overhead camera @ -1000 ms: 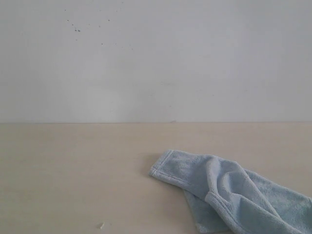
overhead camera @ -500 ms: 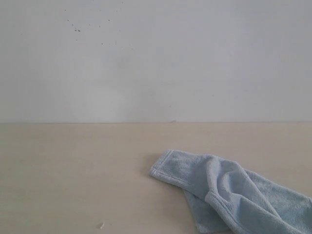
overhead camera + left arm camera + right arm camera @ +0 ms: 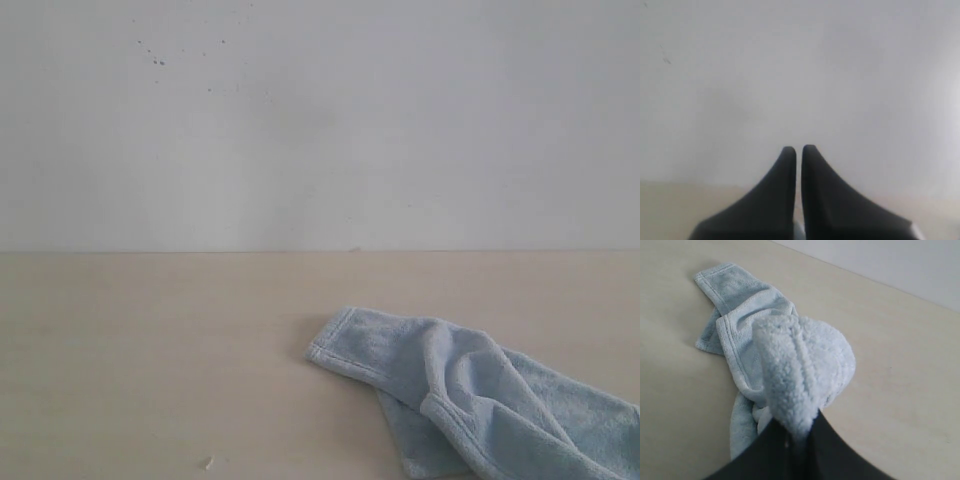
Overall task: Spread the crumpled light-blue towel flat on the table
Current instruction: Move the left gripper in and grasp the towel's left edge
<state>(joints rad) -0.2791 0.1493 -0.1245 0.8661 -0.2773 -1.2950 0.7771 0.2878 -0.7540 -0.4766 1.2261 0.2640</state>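
Towel crumpled; long axis diagonal, hemmed end pointing left.

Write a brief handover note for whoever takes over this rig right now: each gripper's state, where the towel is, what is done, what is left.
Left gripper: shut, empty, facing the wall; only a little cloth in its view.
Right gripper: shut on a fold of the towel.
Towel: crumpled, folded over itself on the table, right side of the exterior view.
Done: one grasp only.
Left: probably take a second hem, pull the folds out, lay it flat.
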